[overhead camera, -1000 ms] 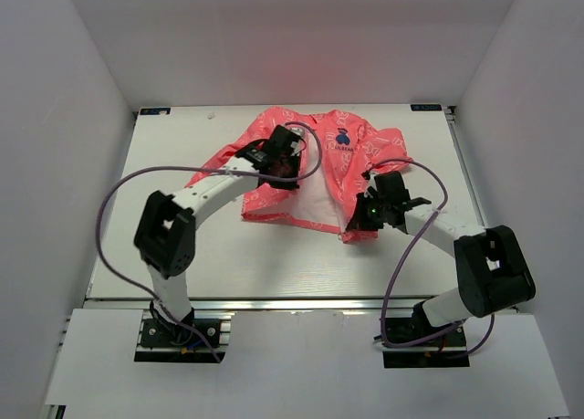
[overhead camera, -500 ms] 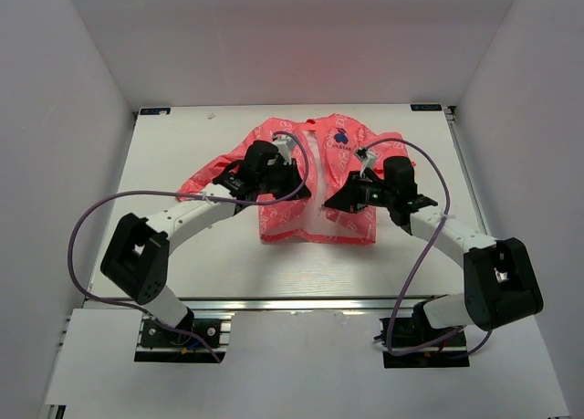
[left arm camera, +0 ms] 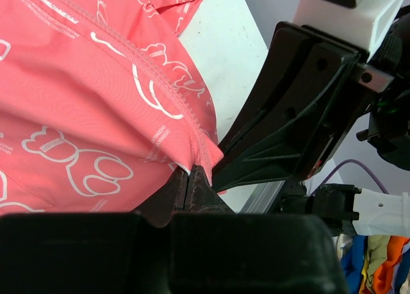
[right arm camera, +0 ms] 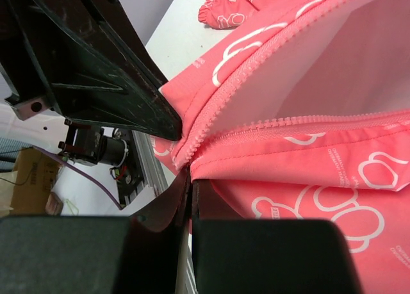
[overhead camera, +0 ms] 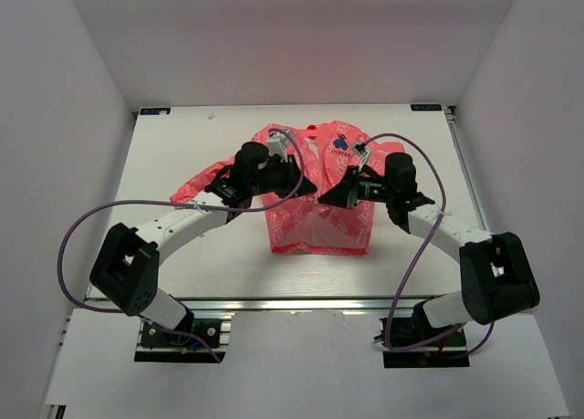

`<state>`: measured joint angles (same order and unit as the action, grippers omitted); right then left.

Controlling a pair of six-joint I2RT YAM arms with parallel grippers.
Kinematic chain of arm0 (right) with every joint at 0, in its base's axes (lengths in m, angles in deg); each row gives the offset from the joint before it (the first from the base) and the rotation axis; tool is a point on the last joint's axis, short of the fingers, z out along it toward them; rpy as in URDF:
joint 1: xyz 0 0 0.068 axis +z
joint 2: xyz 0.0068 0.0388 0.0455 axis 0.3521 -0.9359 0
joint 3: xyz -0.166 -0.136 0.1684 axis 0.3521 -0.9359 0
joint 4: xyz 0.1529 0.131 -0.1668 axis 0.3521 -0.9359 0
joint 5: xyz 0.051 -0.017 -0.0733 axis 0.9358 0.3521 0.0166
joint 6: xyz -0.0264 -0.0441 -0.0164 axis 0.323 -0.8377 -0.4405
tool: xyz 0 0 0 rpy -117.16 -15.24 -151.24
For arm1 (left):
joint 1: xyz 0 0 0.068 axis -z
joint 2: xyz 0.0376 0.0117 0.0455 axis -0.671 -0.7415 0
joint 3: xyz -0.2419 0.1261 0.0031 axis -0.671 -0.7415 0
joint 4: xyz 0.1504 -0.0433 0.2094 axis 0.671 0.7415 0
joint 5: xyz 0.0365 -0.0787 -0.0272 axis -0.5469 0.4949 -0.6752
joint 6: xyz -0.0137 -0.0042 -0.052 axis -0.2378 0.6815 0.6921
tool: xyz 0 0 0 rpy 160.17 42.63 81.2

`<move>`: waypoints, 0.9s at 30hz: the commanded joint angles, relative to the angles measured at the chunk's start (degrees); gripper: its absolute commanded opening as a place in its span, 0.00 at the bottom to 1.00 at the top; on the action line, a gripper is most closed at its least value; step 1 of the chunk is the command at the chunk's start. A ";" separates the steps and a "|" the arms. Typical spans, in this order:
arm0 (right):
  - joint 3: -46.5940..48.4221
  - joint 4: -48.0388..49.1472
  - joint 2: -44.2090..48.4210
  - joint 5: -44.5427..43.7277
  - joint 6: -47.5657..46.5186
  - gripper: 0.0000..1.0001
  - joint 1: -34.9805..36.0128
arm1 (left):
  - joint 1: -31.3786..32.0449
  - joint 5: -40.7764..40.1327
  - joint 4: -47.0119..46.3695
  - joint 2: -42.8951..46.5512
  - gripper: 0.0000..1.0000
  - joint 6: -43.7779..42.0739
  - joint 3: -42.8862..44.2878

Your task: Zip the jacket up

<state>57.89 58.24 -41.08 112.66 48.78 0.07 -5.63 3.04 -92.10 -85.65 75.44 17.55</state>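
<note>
Top view: 1 jacket (overhead camera: 319, 225), centre of the desk (overhead camera: 182, 255), towards the far side. Its front is lifted and hangs between the two arms, with sleeves and collar behind on the desk. The left end effector (overhead camera: 294, 183) and right end effector (overhead camera: 336, 198) sit close together at mid-front, each on its own front edge. Pale lining shows in a wedge between the panels, so the front is open. 1 dark emblem (overhead camera: 341, 143) on the far-right chest.

Left wrist: fingers pressed together, pinching a corner of the jacket's stitched edge. The other end effector is just beside it on the right. A row of zipper teeth is visible from here.

Right wrist: fingers pressed together, pinching the jacket edge right where the zipper (right arm camera: 256, 76) tapes converge. 2 rows of teeth visible, diverging away from the grip and not meshed. Can't see the slider or pull tab.

Status, my read: zipping hasn't started. Done: both front edges gripped and brought side by side. Left: seat one tape's end in the slider, then run it up to the collar.

Count: 1 jacket, 2 arms, 2 end effectors, 2 zipper rows.
</note>
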 commanded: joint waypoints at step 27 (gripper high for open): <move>-1.44 8.97 4.44 6.31 5.86 0.00 -2.85 | -0.74 5.65 -9.73 5.20 0.00 -1.83 -2.92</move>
<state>56.01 63.93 -37.52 117.14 53.94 -2.60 -6.31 6.19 -98.22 -84.01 73.32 14.88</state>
